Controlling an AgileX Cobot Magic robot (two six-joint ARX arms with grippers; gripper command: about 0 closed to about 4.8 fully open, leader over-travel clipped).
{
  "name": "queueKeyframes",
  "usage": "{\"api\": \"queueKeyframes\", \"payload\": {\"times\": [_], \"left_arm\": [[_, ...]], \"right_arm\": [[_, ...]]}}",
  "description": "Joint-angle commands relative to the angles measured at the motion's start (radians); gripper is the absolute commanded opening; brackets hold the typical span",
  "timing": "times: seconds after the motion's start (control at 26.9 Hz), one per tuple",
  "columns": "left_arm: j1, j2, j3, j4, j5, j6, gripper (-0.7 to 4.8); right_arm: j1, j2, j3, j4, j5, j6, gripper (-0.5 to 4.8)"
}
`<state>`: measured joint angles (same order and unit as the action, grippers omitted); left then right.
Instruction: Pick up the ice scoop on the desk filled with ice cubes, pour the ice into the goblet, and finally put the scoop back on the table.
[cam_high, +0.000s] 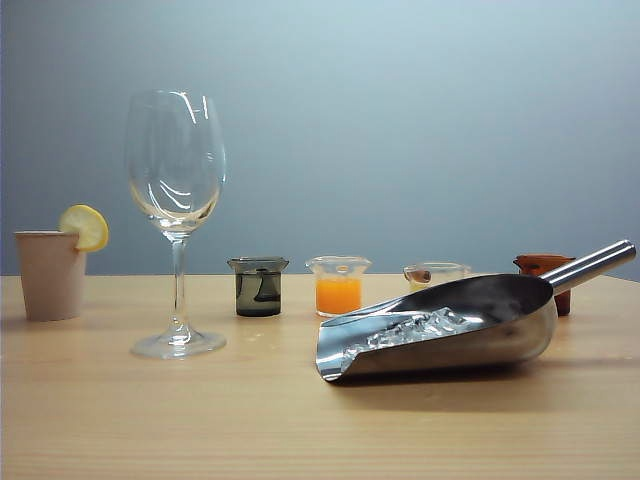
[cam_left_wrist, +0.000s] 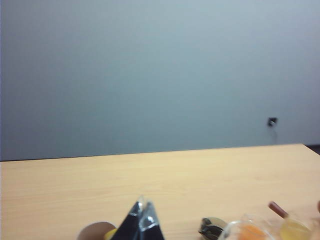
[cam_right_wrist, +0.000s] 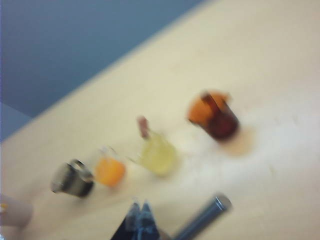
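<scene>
The ice scoop (cam_high: 440, 325) lies on the counter (cam_high: 150, 430), on the right side in the exterior view, with its open mouth turned toward the middle and the ice cubes (cam_high: 415, 327) piled near that mouth. Its long axis goes from the mouth, low and near the centre, up to the tubular handle (cam_high: 592, 264), which points to the far right and a little upward. The goblet (cam_high: 176, 220) stands upright and empty on the left, well apart from the scoop.

No arm appears in the exterior view. In the right wrist view the right pincer (cam_right_wrist: 140, 220) is clenched with nothing in it, and the end of the handle (cam_right_wrist: 205, 216) lies well away to the right of its tips, not touching them. So the handle is the part of the scoop closest to this arm. The picture is blurred, so I cannot tell how exactly they are aligned.

The left pincer (cam_left_wrist: 142, 222) is also clenched and empty. Its view shows only the row of small beakers and the beige cup (cam_left_wrist: 95, 231); the scoop is not there.

In my judgement the right arm is the nearer one, and the grasp must come across the handle, so the pincer has to release first.
</scene>
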<state>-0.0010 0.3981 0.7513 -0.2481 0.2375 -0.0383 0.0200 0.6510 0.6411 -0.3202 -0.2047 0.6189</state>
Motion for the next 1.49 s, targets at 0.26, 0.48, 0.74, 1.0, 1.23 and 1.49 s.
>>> {"api": "queueKeyframes", "payload": {"times": [0.26,0.48,0.74,1.0,1.23,1.49], "left_arm": [[-0.002,0.072,0.008,0.002,0.35,0.004,-0.05],[-0.012,0.111,0.008,0.002,0.411,0.005,-0.05],[-0.065,0.179,0.007,0.004,0.441,0.005,0.88],[-0.095,0.213,0.007,0.006,0.436,0.005,1.52],[-0.096,0.216,0.007,0.003,0.436,0.005,1.48],[-0.096,0.216,0.006,-0.006,0.435,0.005,1.49]], "right_arm": [[0.0,0.215,0.004,0.012,-0.027,0.214,-0.01],[0.0,0.231,-0.032,0.083,-0.008,0.296,-0.01],[0.002,0.235,-0.227,0.341,-0.068,0.397,-0.01],[0.002,0.266,-0.402,0.661,-0.094,0.449,-0.01],[0.011,0.396,-0.451,0.893,-0.141,0.452,-0.01],[0.064,0.535,-0.451,1.051,-0.151,0.455,0.01]]}}
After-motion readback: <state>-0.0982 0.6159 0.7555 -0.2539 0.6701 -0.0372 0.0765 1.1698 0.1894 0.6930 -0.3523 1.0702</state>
